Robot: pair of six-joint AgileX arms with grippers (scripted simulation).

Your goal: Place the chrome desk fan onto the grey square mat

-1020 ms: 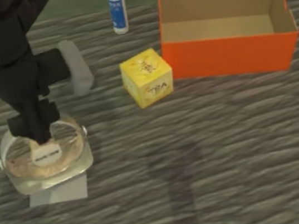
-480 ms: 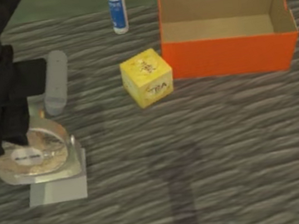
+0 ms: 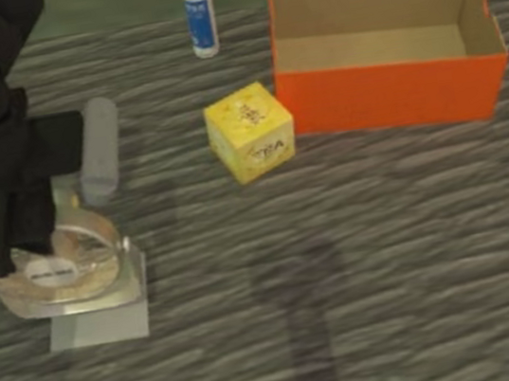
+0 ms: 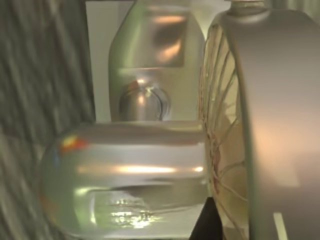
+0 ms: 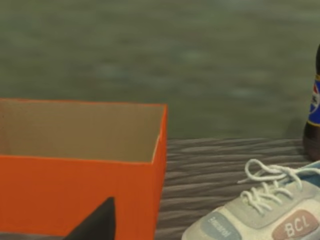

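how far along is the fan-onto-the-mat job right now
Nearly done, it seems. Done: the chrome desk fan is over the grey square mat at the table's left, covering most of it in the top view. In hand: the left gripper is at the fan's rim; whether it grips cannot be told. Left: confirm the fan rests on the mat, let go, withdraw. The right arm shows only as a dark tip in its wrist view.

left end effector (image 3: 0,250), chrome desk fan (image 3: 56,273), grey square mat (image 3: 102,323)
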